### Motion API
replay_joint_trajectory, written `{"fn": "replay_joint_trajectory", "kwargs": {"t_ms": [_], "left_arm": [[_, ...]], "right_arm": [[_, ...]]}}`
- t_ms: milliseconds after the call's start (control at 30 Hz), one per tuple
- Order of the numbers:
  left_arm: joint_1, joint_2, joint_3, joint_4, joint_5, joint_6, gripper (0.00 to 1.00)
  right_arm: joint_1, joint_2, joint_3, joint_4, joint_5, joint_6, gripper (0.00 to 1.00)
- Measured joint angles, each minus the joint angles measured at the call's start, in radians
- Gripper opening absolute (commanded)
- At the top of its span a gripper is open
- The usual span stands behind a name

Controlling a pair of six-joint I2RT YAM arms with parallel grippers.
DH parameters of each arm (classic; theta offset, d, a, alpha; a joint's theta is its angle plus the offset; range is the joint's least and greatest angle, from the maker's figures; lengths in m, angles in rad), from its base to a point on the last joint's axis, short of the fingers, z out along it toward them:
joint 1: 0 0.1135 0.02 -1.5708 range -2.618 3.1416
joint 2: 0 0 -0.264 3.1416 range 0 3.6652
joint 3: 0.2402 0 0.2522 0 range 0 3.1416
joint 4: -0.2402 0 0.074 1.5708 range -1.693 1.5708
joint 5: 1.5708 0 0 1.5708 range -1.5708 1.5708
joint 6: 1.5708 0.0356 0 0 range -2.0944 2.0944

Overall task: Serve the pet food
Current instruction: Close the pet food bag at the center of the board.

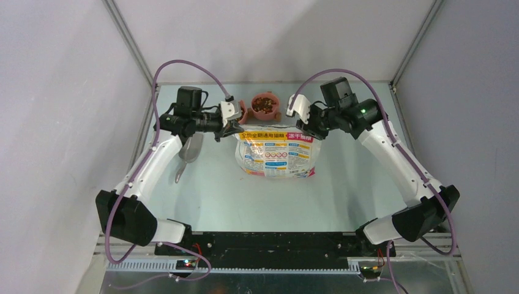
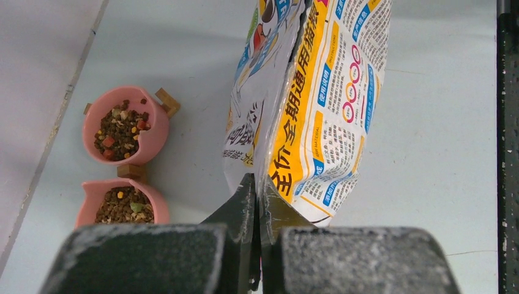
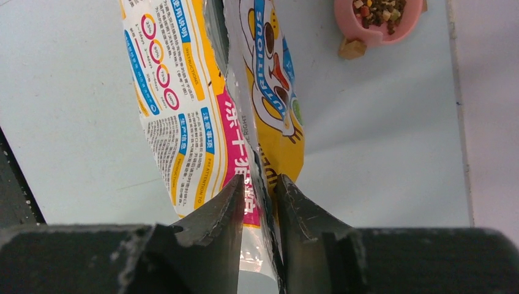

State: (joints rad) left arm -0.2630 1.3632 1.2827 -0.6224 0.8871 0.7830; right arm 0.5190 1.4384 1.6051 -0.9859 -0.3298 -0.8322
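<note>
Left wrist view: left gripper (image 2: pixel 257 197) pinches the edge of the thin cat-food bag (image 2: pixel 324 104); right gripper (image 3: pixel 261 187) stands parted around it. Loose, light kibble (image 2: pixel 122 127) likely needs pouring, not pinching.

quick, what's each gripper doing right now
left gripper: closed on a corner of the white, yellow and pink printed bag
right gripper: open, the bag's edge in the gap, not clamped

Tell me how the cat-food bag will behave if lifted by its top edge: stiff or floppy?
Likely floppy: the bag is thin creased film, folded lengthwise in both wrist views. It looks plump, so it may sag heavily. Glossy film could slip: only the left gripper pinches it; the right gripper stands parted around its edge.
</note>
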Motion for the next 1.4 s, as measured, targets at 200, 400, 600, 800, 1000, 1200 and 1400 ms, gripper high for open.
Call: {"fn": "replay_joint_trajectory", "kwargs": {"t_ms": [200, 400, 600, 800, 1000, 1200, 1400], "left_arm": [[0.0, -0.006, -0.008, 0.01, 0.008, -0.006, 0.03], [0.0, -0.01, -0.011, 0.015, 0.008, -0.016, 0.03], [0.0, -0.01, -0.011, 0.018, 0.006, -0.016, 0.03], [0.0, -0.013, -0.012, 0.017, 0.006, -0.018, 0.03], [0.0, -0.023, -0.021, 0.018, 0.005, -0.023, 0.14], [0.003, -0.051, -0.023, 0.075, -0.002, -0.063, 0.38], [-0.068, -0.056, -0.023, 0.169, 0.0, -0.114, 0.39]], "right_arm": [[-0.04, 0.005, 0.01, -0.053, -0.062, -0.016, 0.29], [-0.095, 0.056, 0.085, -0.13, -0.139, -0.034, 0.23], [-0.139, 0.129, 0.185, -0.231, -0.196, -0.044, 0.21], [-0.143, 0.155, 0.209, -0.278, -0.217, -0.066, 0.0], [-0.14, 0.154, 0.209, -0.285, -0.222, -0.072, 0.0], [-0.129, 0.142, 0.196, -0.264, -0.208, -0.056, 0.25], [-0.077, 0.122, 0.159, -0.196, -0.197, -0.025, 0.29]]}}
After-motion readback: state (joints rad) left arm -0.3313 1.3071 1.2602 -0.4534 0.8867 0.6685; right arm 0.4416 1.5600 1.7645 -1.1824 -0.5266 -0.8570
